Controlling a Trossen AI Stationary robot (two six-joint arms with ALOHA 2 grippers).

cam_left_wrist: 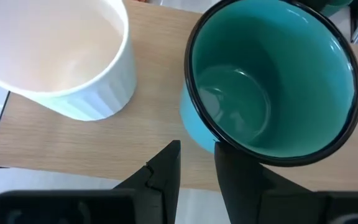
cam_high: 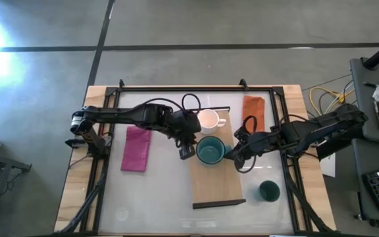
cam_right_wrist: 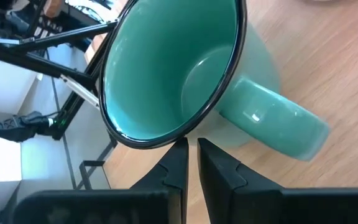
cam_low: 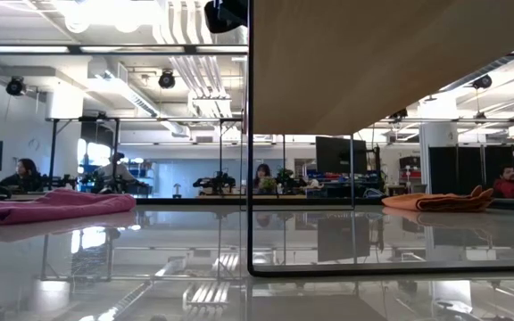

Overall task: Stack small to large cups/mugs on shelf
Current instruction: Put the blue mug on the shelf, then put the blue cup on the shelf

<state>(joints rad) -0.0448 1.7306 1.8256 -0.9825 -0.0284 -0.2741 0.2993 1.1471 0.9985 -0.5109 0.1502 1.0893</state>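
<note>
a: where do the mugs sit?

b: the teal mug (cam_high: pixel 210 151) stands upright mid-way along the shelf (cam_high: pixel 217 187), and the white mug (cam_high: pixel 208 120) is just beside it at about twelve o'clock, at the shelf's far end. the dark green cup (cam_high: pixel 269 191) is off the board on the table, toward four o'clock.

a: and the grippers?

b: the left gripper (cam_high: pixel 187 152) is at the teal mug's nine o'clock, just beside its wall; its fingers (cam_left_wrist: pixel 166 177) are nearly closed with a thin gap, holding nothing. the right gripper (cam_high: pixel 232 157) is at the mug's three o'clock, by the handle; its fingers (cam_right_wrist: pixel 219 171) are also nearly together, just below the rim, gripping nothing.
</note>
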